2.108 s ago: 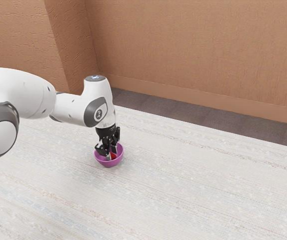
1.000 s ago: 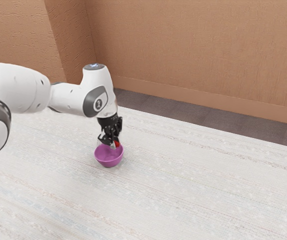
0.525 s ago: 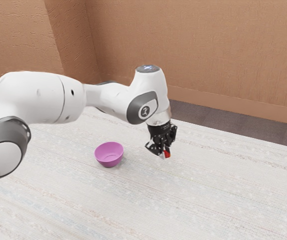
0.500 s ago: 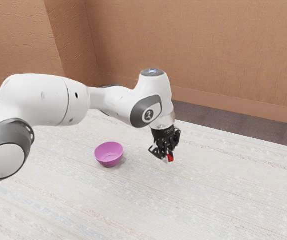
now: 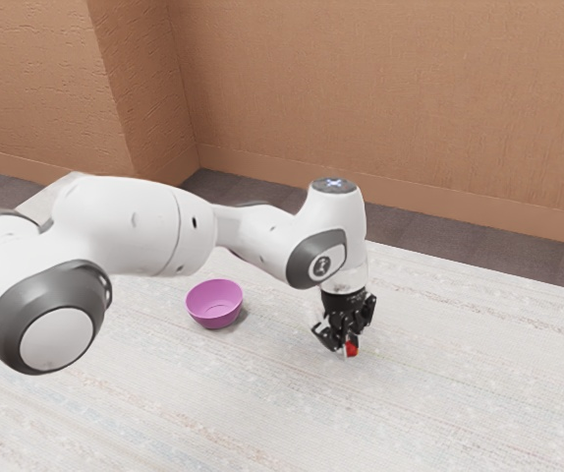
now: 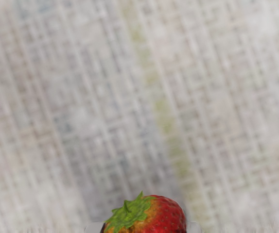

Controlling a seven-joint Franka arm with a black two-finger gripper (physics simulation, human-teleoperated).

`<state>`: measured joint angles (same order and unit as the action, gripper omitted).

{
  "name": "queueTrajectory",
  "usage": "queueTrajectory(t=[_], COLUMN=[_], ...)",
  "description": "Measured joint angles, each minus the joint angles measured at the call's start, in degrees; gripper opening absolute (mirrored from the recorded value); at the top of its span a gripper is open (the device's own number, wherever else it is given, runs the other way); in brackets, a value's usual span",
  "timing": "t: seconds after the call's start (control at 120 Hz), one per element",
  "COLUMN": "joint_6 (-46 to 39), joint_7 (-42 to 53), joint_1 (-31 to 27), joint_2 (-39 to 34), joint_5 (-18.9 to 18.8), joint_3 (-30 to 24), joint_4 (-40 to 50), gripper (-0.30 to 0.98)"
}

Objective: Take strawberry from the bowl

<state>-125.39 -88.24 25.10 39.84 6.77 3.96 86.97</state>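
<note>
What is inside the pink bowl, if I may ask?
In the bowl, bare floor and far wall can be seen; the near inner wall is covered by the rim.

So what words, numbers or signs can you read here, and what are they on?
Round sign on my grey joint: too small to read.
Pale mark on my grey top cap: too small to read.
Bowl and strawberry: no writing that I can see.

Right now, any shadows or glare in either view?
Exterior view: soft light, faint shadow by the bowl, on the exterior view's right, no harsh glare on the arm; wrist view: strawberry free of glare, table evenly lit overall.
</note>
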Motion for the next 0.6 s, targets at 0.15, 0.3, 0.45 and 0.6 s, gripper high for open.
queueTrajectory(t=[0.15,0.3,0.45,0.6], joint_6=[-0.03,7.12,22.34,30.05], joint_7=[0.09,1.46,10.34,24.56], joint_1=[1.00,3.98,-4.60,-20.18], joint_2=[-1.76,-14.93,-29.35,-35.49], joint_5=[-0.12,-2.65,-6.29,-8.37], joint_3=[0.02,0.23,0.46,-3.95], joint_4=[-0.53,0.50,0.54,0.18], gripper=[0.40,0.53,0.60,0.63])
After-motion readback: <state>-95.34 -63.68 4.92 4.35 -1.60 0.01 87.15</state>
